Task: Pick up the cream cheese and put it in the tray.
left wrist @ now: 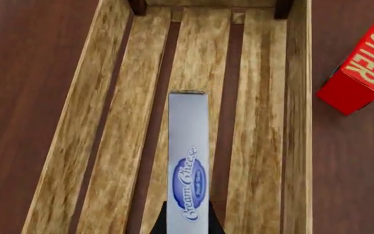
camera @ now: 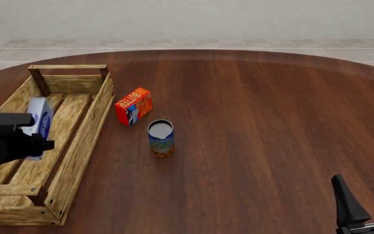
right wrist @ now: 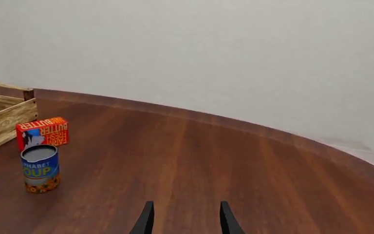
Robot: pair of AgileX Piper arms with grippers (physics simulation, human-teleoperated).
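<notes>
Over the slatted light-wood tray (camera: 83, 141) at nine o'clock, left pincer (camera: 29, 139) clamped on the flat cream cheese (left wrist: 188, 161) box held edge-up, right pincer (right wrist: 184, 219) parted, empty, above the dark wood counter (camera: 271, 136)

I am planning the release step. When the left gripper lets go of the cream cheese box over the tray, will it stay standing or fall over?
The cream cheese is held on its narrow edge, so it probably tips flat onto the tray slats. Its flat faces suggest it will not roll. It looks like a stiff carton, likely light.
</notes>
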